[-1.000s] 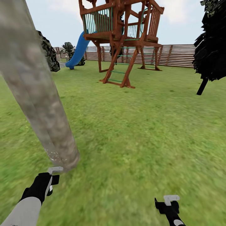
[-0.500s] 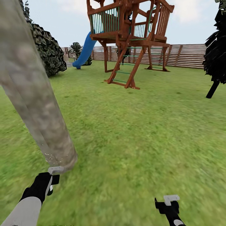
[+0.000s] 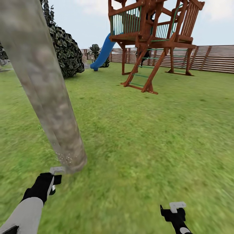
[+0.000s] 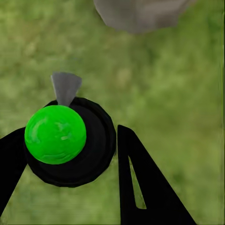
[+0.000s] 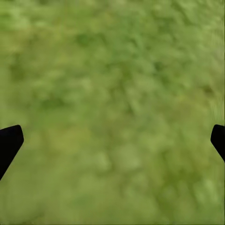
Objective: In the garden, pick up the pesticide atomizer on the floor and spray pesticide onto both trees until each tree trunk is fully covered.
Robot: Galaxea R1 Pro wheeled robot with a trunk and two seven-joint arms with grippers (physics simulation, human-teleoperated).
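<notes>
A thick mottled grey-brown tree trunk (image 3: 48,97) leans up the left of the head view, with its base on the grass (image 3: 136,146). Tiny white pesticide specks (image 3: 63,158) dot the bark low down. My left gripper (image 3: 52,182) hangs just in front of the trunk's base, shut on the pesticide atomizer (image 4: 56,135), a black bottle with a bright green round top. The bottle's grey nozzle (image 4: 65,87) points toward the trunk base (image 4: 136,14). My right gripper (image 3: 174,210) is low at the right, open, and it has blurred grass (image 5: 112,103) beneath it.
A brown wooden play tower (image 3: 152,35) with a blue slide (image 3: 103,53) stands on the lawn ahead. Behind it runs a brown slat fence (image 3: 211,58). A dark leafy bush (image 3: 66,53) and a small palm (image 3: 96,52) are at the back left.
The whole picture has shifted right, so the camera has turned left. The dark tree at the right edge has left the view. My left arm has risen slightly in the picture; my right arm keeps its place.
</notes>
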